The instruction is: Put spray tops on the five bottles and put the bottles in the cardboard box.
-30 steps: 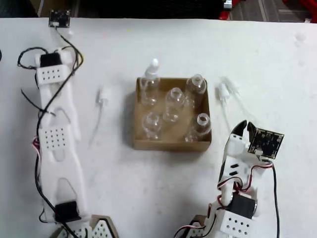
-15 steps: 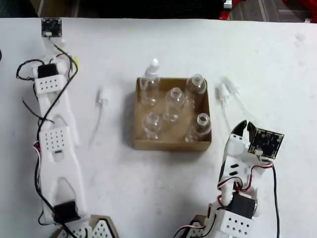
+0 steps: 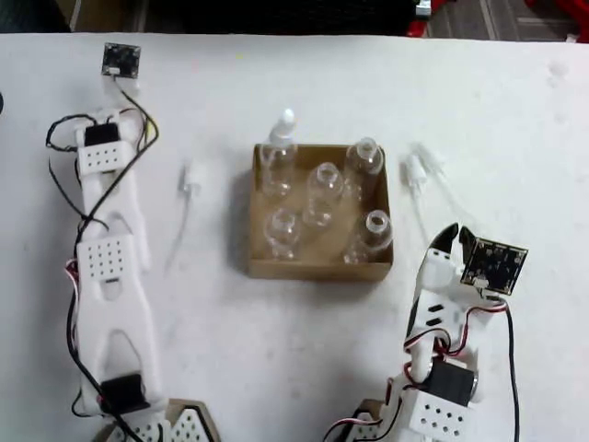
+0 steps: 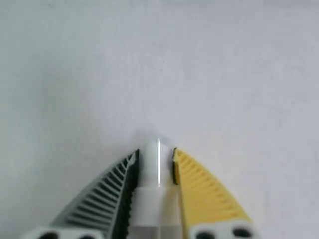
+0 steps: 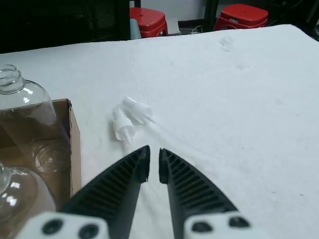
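Five bottles (image 3: 324,189) are standing in the cardboard box (image 3: 317,269); my left hand (image 4: 155,164) is pinching a spray top (image 4: 152,199), right hand (image 5: 154,162) closed, empty.

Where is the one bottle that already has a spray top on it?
In the high view, the capped bottle stands in the far left corner of the cardboard box, with an open bottle just right of it.

Robotics lab or workshop: white-clothed bench (image 5: 259,89), red stools (image 5: 240,15) behind, bare-wired arms (image 3: 106,258).
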Controlling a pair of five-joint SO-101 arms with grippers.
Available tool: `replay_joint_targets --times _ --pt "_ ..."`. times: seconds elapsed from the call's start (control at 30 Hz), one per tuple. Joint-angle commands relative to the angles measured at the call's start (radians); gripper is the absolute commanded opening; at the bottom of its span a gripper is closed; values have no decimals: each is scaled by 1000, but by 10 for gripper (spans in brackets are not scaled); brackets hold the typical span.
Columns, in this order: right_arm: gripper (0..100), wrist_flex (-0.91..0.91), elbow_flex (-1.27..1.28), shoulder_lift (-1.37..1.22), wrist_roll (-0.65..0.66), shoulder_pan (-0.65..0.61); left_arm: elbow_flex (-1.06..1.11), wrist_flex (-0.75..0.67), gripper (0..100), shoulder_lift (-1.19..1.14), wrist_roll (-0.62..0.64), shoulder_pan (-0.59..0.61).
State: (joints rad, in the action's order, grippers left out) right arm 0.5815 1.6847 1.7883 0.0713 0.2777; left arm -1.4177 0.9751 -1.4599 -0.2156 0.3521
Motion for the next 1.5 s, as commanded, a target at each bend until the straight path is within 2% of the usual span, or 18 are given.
replay_joint_targets --times 0.0,0.1,0.3,0.47,0.63,0.8,1.07,1.27,1.47 --pt "21 -24 6 -4 2 -12 -150 262 21 64 -31 -24" --pt "21 -25 6 -4 2 -12 -267 460 21 93 -103 -64" --pt "21 -25 6 -2 2 -12 -247 825 22 280 -150 -151" --pt "21 -22 6 2 2 -10 -123 818 22 423 -126 -145" --pt "21 -22 6 2 2 -8 264 818 23 630 -133 -147" --pt "21 -22 6 2 2 -7 658 773 22 863 -244 -139" --pt "21 -22 6 2 2 -8 1105 324 24 974 -253 -68" --pt "21 -22 6 2 2 -8 1266 146 32 974 -255 -76" --pt "21 -25 6 2 2 -8 1269 150 255 975 -239 -67"
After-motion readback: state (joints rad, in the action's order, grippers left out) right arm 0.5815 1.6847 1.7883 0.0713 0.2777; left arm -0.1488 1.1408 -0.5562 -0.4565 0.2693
